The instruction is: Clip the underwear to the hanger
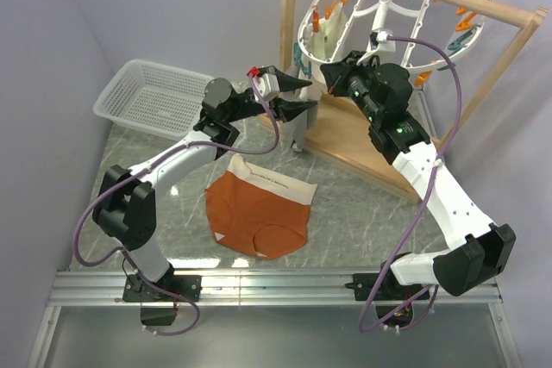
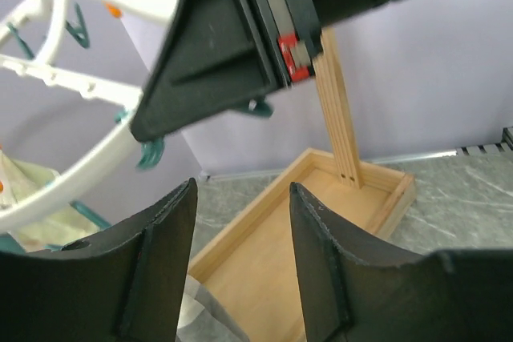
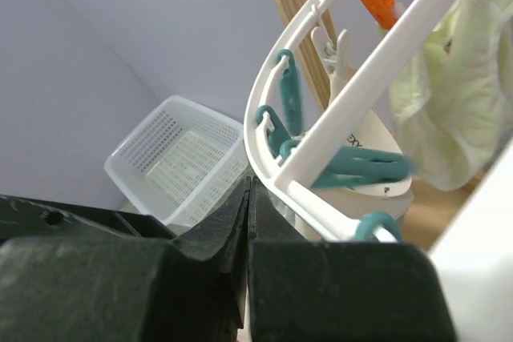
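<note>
The rust-orange underwear [image 1: 259, 210] with a cream waistband lies flat on the table, in front of both grippers and held by neither. The white oval hanger [image 1: 392, 10] hangs from the wooden rod at the back right, ringed with orange and teal clothespins. My left gripper [image 1: 302, 96] is open and empty, raised beside the hanger's left rim; its wrist view shows its gripper [image 2: 240, 206] over the wooden base with the rim [image 2: 88, 174] at the left. My right gripper [image 1: 328, 69] is shut with nothing between its jaws, just under the rim. In its wrist view the gripper [image 3: 249, 186] sits beside the rim [image 3: 353, 110] and teal clothespins [image 3: 361, 167].
A white mesh basket [image 1: 151, 96] stands at the back left and also shows in the right wrist view [image 3: 184, 158]. The wooden frame's base tray [image 1: 362, 144] lies under the hanger. A cream cloth [image 3: 449, 118] hangs clipped on the hanger. A grey cloth [image 2: 200, 310] hangs from the hanger's left rim.
</note>
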Robot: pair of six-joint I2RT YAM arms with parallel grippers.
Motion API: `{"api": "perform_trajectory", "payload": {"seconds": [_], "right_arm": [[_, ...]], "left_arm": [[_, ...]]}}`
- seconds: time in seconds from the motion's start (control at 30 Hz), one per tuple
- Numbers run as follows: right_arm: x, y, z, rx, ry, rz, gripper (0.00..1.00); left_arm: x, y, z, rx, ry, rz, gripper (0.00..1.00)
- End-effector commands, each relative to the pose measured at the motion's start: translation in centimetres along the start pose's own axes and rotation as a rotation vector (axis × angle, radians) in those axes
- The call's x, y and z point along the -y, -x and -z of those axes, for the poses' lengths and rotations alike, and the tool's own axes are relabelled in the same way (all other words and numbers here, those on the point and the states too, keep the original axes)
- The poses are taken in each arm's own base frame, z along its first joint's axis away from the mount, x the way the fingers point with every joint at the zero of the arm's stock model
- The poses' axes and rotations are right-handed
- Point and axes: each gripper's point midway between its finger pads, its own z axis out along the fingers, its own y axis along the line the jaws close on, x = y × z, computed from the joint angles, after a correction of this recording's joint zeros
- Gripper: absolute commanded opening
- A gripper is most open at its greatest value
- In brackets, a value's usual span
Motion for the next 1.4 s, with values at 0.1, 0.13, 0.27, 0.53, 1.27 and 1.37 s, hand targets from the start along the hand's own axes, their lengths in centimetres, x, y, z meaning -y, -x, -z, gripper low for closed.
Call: {"api": "perform_trajectory", "payload": {"seconds": [0.1, 0.13, 0.27, 0.53, 1.27, 1.37], "right_arm": [[-0.3, 1.9, 0.2, 0.067, 0.019, -0.004, 0.00], [-0.2, 1.8, 0.2, 0.065, 0.018, -0.005, 0.00], [-0.3, 2.1, 0.4, 0.065, 0.020, -0.005, 0.00], [-0.6, 2.8, 0.9, 0.077, 0.028, 0.005, 0.00], [-0.9, 3.2, 0.9, 0.069, 0.042, -0.008, 0.00], [-0.8, 3.2, 1.0, 0.070, 0.043, -0.008, 0.01]], "left_arm": [[-3.1, 1.9, -1.3, 0.012, 0.098, 0.051, 0.55], [-3.3, 1.1, -1.6, 0.006, 0.102, 0.075, 0.55], [-3.4, 0.3, -2.1, 0.015, 0.126, 0.131, 0.56], [-3.2, -1.9, -2.4, 0.081, 0.235, 0.180, 0.62], [-7.6, -2.2, -3.7, 0.255, 0.379, 0.128, 0.63], [-8.0, -2.1, -4.0, 0.265, 0.385, 0.129, 0.58]]}}
